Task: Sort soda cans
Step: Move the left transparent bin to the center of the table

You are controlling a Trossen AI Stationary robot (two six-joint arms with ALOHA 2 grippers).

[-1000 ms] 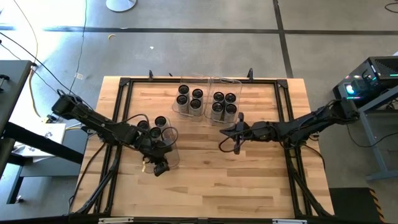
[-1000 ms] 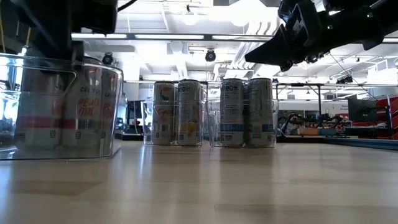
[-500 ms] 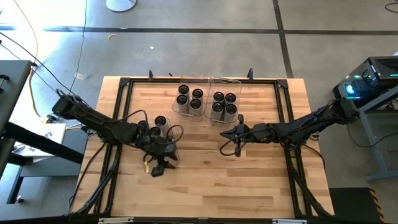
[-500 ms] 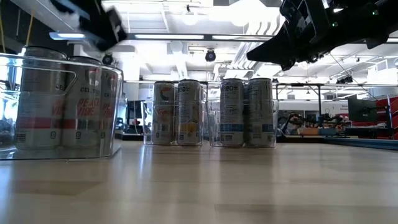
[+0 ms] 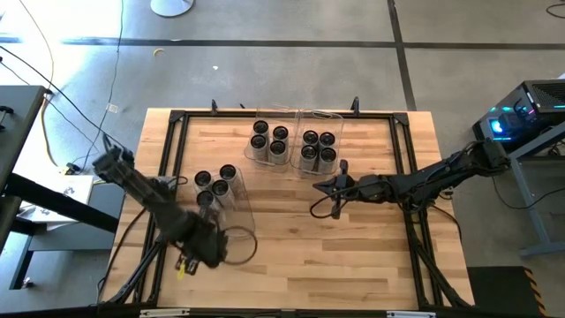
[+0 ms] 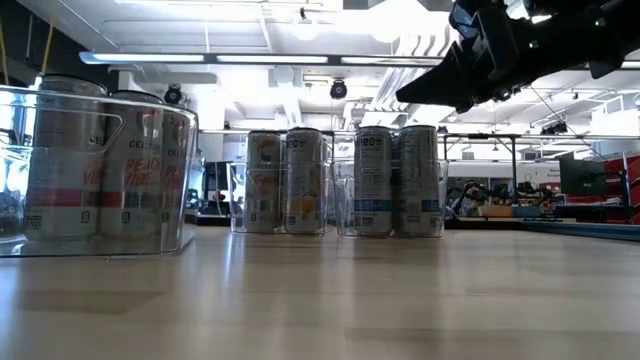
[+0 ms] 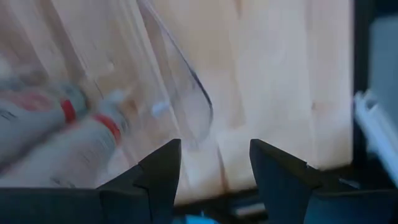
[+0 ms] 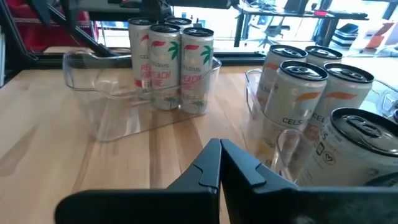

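The left pincer point(image 5: 187, 262) hangs well above the near-left worktop point(image 5: 353, 247) edge, its arm folded back, fingers parted and holding nothing (the clear bin point(image 5: 237, 212) is just beside it). The right pincer point(image 5: 333, 205), fully closed and empty, reaches mid-worktop. The soda cans point(image 5: 269, 140) stand in bins at far centre and left.

Both arms point(image 5: 415, 184) are built of black segmented links with black cables attached; fingers point(image 7: 155, 177) are dark, angular wedges.
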